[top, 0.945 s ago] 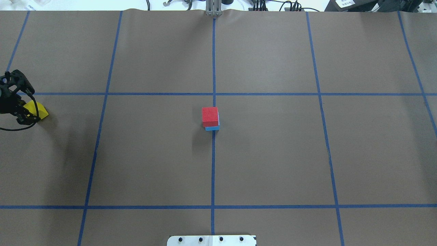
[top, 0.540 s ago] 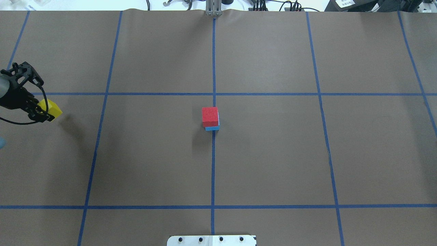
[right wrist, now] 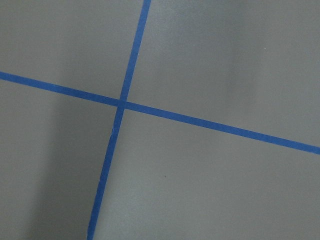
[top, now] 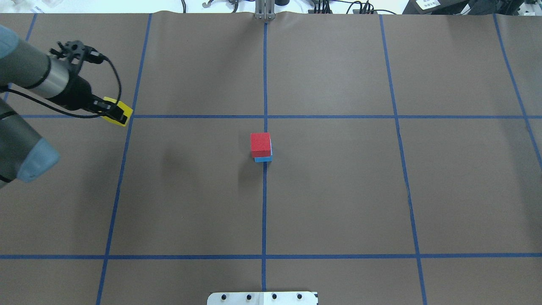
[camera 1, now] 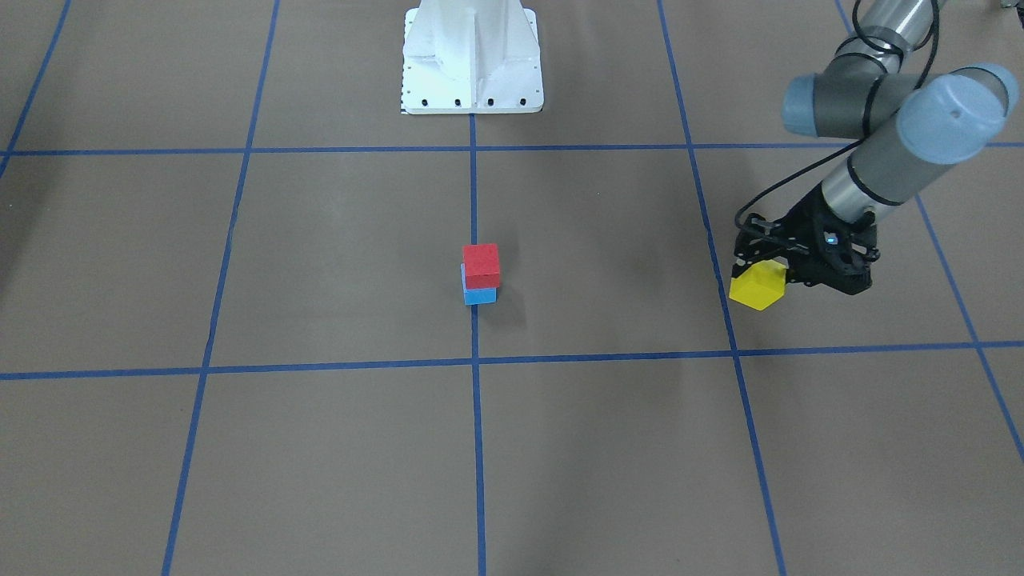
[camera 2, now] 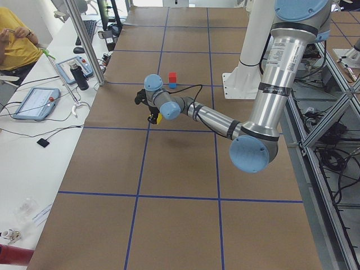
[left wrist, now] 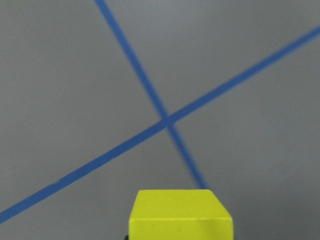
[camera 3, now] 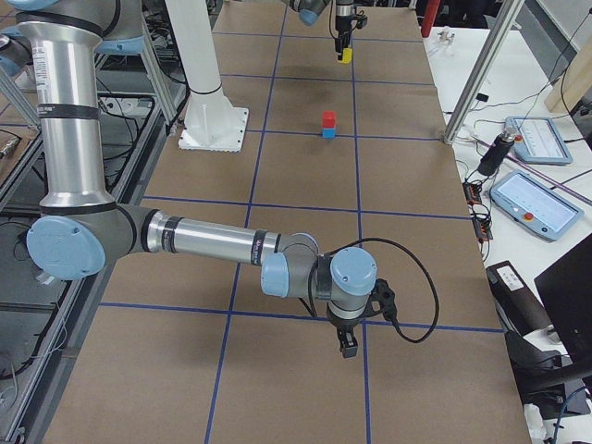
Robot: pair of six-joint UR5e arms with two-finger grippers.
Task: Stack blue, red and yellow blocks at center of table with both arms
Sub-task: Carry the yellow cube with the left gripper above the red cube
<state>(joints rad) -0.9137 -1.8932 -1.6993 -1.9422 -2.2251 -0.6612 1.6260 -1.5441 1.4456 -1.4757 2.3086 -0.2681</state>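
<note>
Yellow block [top: 118,112]: you would have found it pinched between the jaws of the left gripper [top: 113,110] and held clear of the table [top: 338,190], its shadow lying apart on the brown paper. It hung over the robot's left part of the table, near a crossing of the blue tape lines [top: 264,212] and well apart from the centre. From your side of the table the block [camera 1: 756,290] showed tilted, one corner pointing down, below the black fingers [camera 1: 824,268]. In the left wrist view its top face [left wrist: 180,215] filled the lower edge, with a tape crossing beyond it. Red block [top: 260,143]: it sat on the blue block [top: 263,159] at the centre of the table, on the middle tape line, the two touching and a little out of line, so that a strip of blue showed at one edge. Right gripper [camera 3: 348,347]: it hung low over the table's right end, near a tape crossing and far from the stack; you could not tell from the one side view whether its jaws were spread or closed.
</note>
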